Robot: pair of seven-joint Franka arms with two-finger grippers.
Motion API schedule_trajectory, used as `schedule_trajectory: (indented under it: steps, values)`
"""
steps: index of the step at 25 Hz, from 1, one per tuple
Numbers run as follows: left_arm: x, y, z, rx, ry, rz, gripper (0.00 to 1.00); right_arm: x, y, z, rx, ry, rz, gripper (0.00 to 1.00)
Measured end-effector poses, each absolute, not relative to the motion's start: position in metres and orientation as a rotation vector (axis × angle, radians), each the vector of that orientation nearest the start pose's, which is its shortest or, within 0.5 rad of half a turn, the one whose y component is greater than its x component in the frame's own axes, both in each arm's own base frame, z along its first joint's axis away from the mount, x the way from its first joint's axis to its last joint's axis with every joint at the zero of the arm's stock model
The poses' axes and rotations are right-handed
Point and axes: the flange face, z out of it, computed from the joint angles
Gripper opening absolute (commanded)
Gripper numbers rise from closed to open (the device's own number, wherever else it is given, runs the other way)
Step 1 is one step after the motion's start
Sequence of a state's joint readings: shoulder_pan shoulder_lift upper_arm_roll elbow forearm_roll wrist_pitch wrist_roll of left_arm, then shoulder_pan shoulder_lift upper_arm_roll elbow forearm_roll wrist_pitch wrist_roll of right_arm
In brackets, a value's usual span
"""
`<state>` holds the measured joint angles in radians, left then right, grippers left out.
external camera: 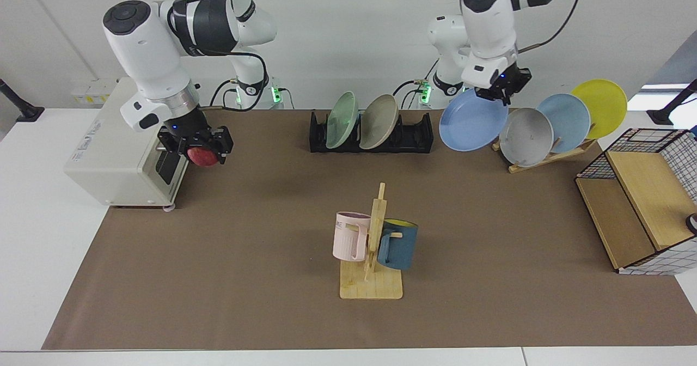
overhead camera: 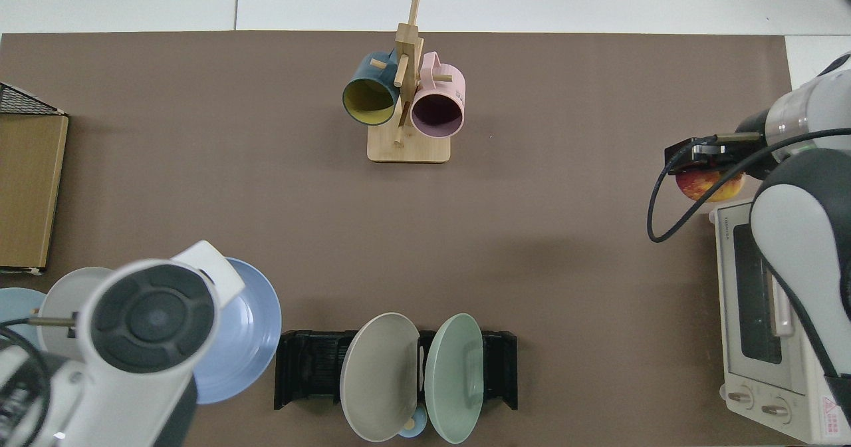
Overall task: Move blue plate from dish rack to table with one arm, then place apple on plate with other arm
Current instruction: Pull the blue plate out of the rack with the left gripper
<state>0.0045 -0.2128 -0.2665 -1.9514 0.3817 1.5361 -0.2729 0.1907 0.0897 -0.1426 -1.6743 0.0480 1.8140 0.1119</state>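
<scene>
From across the table, the left gripper (external camera: 496,95) is pinching the blue plate (external camera: 471,120) by its upper rim, tilted in the air clear of the dish rack (external camera: 416,135) and right against the grey plate (external camera: 525,136) on the wooden plate stand (external camera: 550,156), so a knock there looks possible, while the right gripper (external camera: 199,147) is clamped on the apple (external camera: 202,157) beside the toaster oven (external camera: 109,153). From above, the plate (overhead camera: 247,330) hangs half under the arm beside the rack (overhead camera: 307,366), and with only a rim hold it could swing or slip on its way down to the table (overhead camera: 532,247); the apple (overhead camera: 706,185) sits gripped near the oven's corner.
</scene>
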Motion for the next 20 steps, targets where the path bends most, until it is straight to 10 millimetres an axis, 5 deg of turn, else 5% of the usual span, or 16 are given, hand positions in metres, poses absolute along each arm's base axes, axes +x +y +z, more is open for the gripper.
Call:
schedule_trajectory:
  steps: [6, 11, 15, 20]
  values:
    - [0.531, -0.048, 0.545, -2.853, -0.158, 0.139, 0.00, 0.597, 0.043, 0.537, -3.015, 0.188, -0.070, 0.00]
    - [0.561, -0.037, 0.508, -2.982, -0.235, 0.193, 0.00, 0.596, 0.044, 0.527, -2.954, 0.223, -0.056, 0.00]
    - [0.577, -0.048, 0.478, -3.043, -0.319, 0.234, 0.00, 0.598, 0.048, 0.513, -2.943, 0.235, -0.083, 0.00]
    - [0.595, -0.091, 0.439, -3.077, -0.359, 0.262, 0.00, 0.597, 0.056, 0.499, -2.938, 0.230, -0.082, 0.00]
